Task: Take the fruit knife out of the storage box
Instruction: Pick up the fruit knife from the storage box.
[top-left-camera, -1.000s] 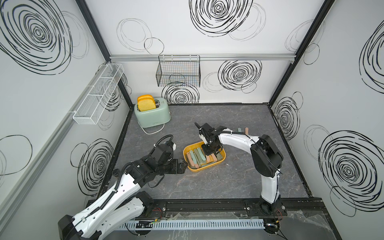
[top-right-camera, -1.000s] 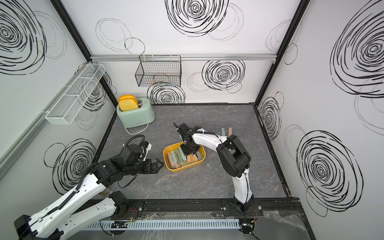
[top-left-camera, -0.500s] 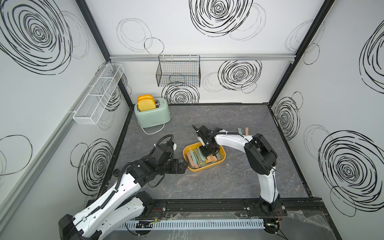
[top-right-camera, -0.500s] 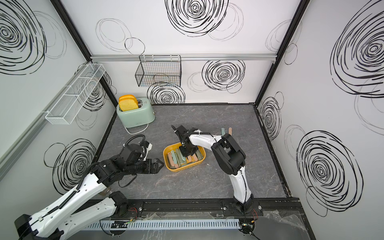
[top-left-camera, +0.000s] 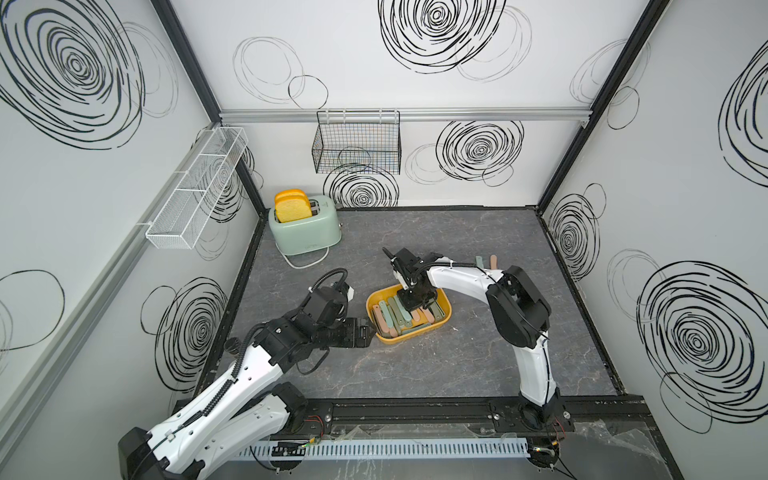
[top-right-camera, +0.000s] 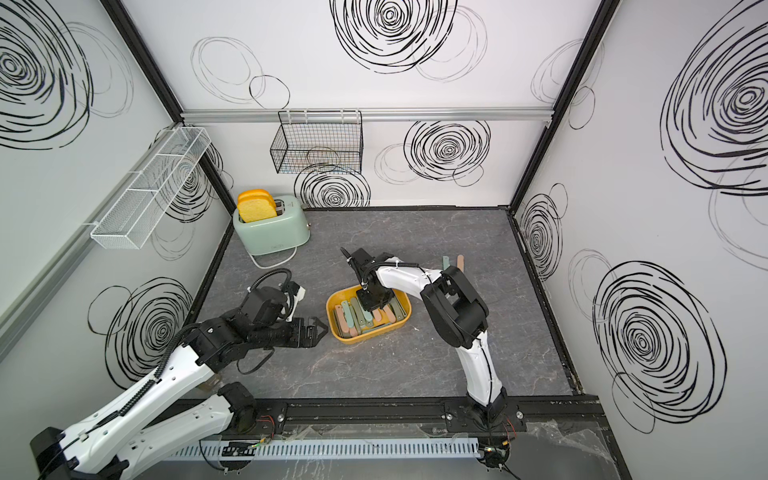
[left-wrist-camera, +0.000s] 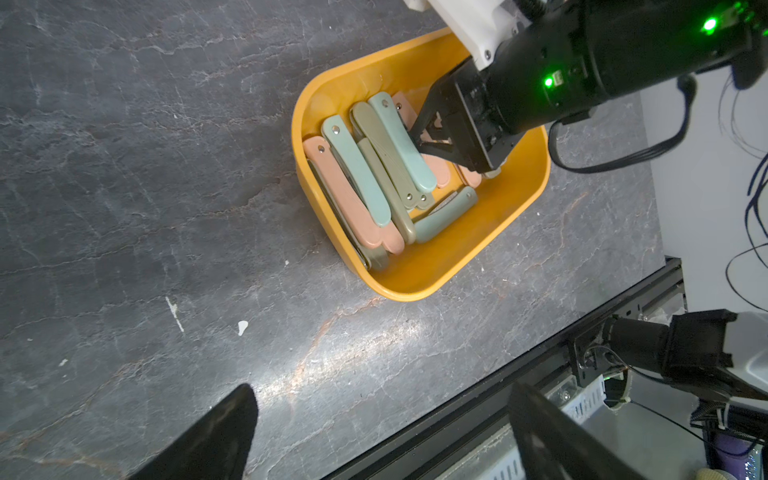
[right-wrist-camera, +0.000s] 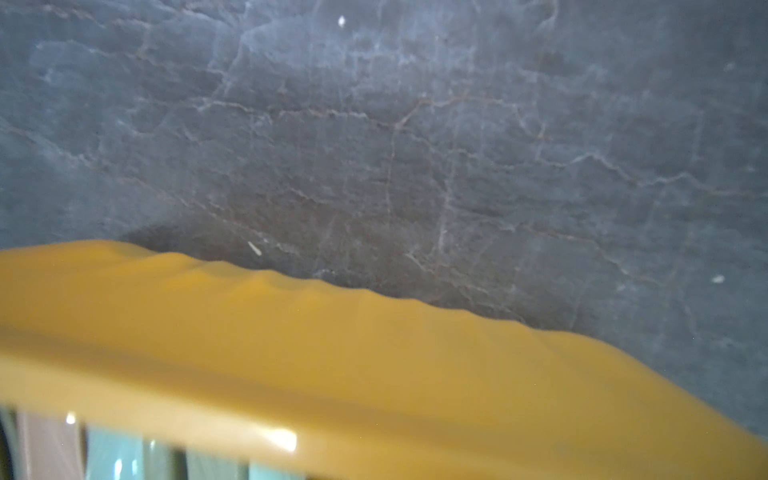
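Right gripper down inside mustard-yellow rounded plastic storage box, jaws together among pastel folding fruit knives; hold unclear. Left gripper spread wide beside box.

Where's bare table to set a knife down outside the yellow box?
Free: tabletop between storage box and front rail; also behind the box, beside the toaster. Crowded: the box, full of knives, right gripper inside, left gripper beside it.
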